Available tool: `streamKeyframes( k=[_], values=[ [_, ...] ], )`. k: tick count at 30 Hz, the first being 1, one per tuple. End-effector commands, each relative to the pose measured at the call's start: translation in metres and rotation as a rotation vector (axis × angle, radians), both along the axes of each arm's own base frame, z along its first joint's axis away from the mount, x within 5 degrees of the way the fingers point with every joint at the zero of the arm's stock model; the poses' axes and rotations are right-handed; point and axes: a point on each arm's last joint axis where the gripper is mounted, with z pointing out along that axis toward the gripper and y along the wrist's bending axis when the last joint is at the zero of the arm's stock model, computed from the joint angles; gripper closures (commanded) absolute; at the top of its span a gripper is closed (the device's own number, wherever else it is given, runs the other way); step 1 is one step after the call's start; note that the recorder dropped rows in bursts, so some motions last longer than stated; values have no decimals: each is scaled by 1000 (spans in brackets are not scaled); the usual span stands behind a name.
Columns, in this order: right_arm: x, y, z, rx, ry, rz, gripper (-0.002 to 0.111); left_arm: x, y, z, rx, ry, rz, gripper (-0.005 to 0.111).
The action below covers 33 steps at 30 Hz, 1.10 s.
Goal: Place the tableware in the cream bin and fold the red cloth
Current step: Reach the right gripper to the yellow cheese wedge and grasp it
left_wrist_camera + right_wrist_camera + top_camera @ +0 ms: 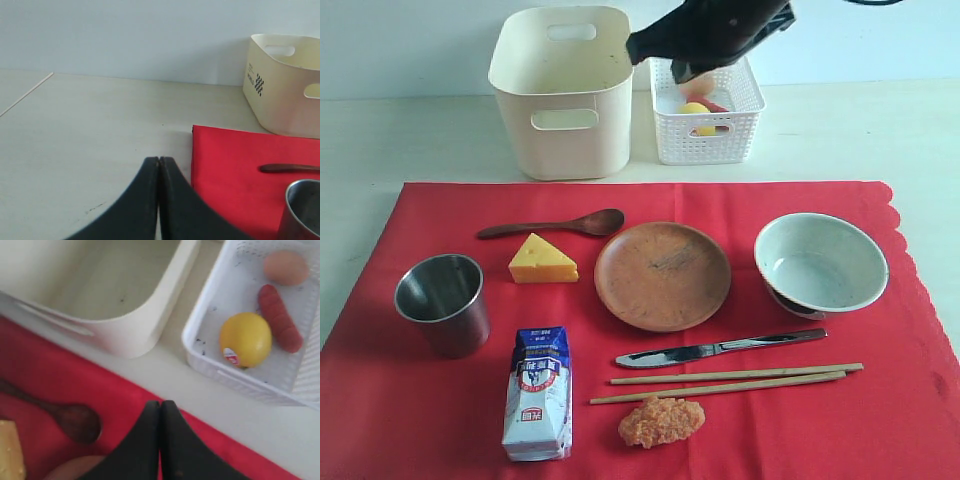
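Observation:
On the red cloth [410, 400] lie a steel cup [442, 300], a dark wooden spoon [555, 226], a brown plate [662, 275], a grey-green bowl [820, 265], a knife [720, 348] and chopsticks [725, 383]. The cream bin [563, 90] stands behind the cloth with nothing showing inside it. My right gripper [160, 404] is shut on nothing, hanging high over the cloth's far edge near the white basket. My left gripper [159, 159] is shut and empty over bare table, left of the cloth [230, 170] and the cup [302, 210].
A white lattice basket [705, 135] right of the bin holds a yellow fruit [245, 339], a red sausage [280, 317] and an egg [285, 267]. A cheese wedge [542, 260], a milk carton [537, 393] and a fried food piece [661, 421] lie on the cloth.

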Motion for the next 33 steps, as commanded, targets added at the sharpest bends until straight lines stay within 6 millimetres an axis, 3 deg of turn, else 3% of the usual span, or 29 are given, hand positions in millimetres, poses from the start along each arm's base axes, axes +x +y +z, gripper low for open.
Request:
streamKeyframes(
  k=[1,9,20,27,33],
  values=[
    [-21,26,-14,-8,4,80,108,0,0,0,-6,-4,-6,104],
    [-51,62,-31,-19,14,187,108,0,0,0,-6,-4,-6,104],
    [-71,101,-66,-34,58,267,106,0,0,0,-6,-4,-6,104],
    [-84,125,-87,-23,66,296,76,0,0,0,-6,-4,-6,104],
    [-86,129,-100,-36,95,301,50,0,0,0,-6,-4,-6,104]
  ],
)
